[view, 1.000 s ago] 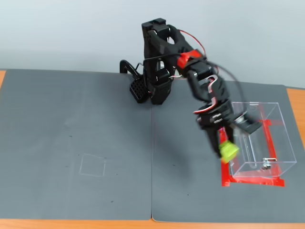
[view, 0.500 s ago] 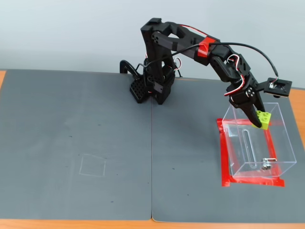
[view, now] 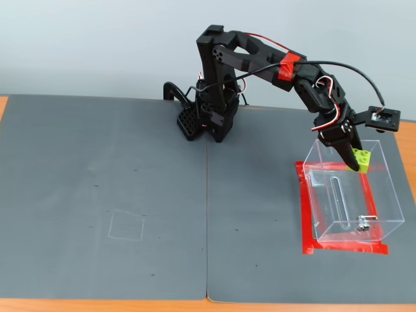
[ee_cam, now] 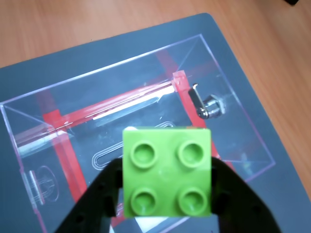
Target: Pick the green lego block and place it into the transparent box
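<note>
Wrist view: gripper (ee_cam: 167, 194), fingertips hidden, clamps green lego block (ee_cam: 167, 171) above transparent box (ee_cam: 43, 104).

Looks like a lab or hobby robotics bench, not a home room. A wooden table (view: 403, 140) is covered by two dark grey mats (view: 104, 195) butted edge to edge. A plain pale wall (view: 97, 45) is seen behind. A red tape outline (view: 305, 208) is marked on the mat, plus a faint drawn square (view: 127, 225). Exposed wiring is seen on the arm (view: 260, 62).
</note>
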Motion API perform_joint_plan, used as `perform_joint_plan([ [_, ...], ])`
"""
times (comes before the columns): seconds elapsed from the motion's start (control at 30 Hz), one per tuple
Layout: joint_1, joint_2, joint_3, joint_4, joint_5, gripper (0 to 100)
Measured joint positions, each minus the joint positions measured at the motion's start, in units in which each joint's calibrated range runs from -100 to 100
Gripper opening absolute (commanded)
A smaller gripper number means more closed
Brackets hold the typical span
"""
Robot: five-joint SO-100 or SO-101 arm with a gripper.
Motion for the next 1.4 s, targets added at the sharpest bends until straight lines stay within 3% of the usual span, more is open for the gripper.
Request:
perform_joint_plan([
  [0.2,-0.15,0.0,0.0,0.0,0.0,14],
  [0.4,-0.15,0.0,0.0,0.0,0.0,27],
  [0.5,-0.15,0.0,0.0,0.0,0.0,29],
  [0.7,-0.15,0.0,0.0,0.0,0.0,25],
  [1.0,1.84,-0.76,0.0,0.0,0.0,11],
  [1.4,17.32,-19.71,11.94,0.09,0.0,2],
])
